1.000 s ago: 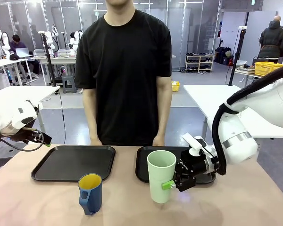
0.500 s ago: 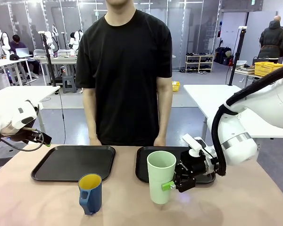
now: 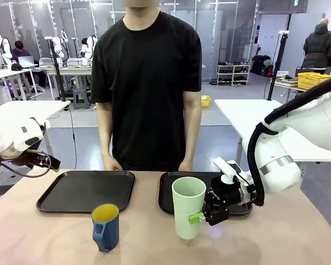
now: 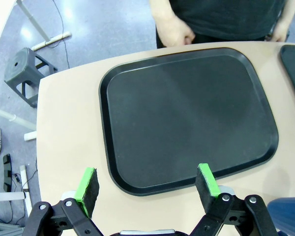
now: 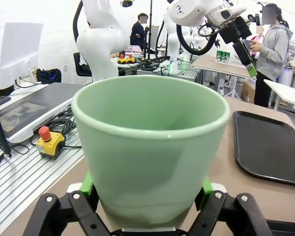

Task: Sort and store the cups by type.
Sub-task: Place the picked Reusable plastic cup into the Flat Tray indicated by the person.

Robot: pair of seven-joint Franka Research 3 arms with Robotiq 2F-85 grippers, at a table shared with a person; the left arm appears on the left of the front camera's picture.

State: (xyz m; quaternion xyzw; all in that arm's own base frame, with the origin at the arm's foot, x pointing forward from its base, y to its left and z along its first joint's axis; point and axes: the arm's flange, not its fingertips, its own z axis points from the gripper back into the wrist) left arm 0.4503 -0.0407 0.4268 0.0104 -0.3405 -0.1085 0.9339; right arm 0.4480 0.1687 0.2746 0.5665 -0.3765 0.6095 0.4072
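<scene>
A tall mint-green tumbler (image 3: 187,207) is held upright above the table, in front of the right black tray (image 3: 165,193). My right gripper (image 3: 195,217) is low at its base. In the right wrist view the tumbler (image 5: 150,142) sits between the green pads (image 5: 87,184) of the right gripper (image 5: 147,189), jaws closed on it. A dark blue mug (image 3: 105,226) with a yellow inside stands near the front, left of the tumbler. My left gripper (image 3: 53,162) hangs open off the table's left edge; the left gripper (image 4: 147,184) looks down on the left tray (image 4: 187,113), with the mug's rim (image 4: 287,216) at the corner.
Two black trays lie side by side at the far side, the left tray (image 3: 49,201) bare. A person stands behind them with a hand (image 3: 111,164) at the table's far edge. The other arm (image 5: 236,29) shows far off in the right wrist view.
My right gripper has stayed still at the tumbler's base. The tumbler, the mug and the left arm have not moved.
</scene>
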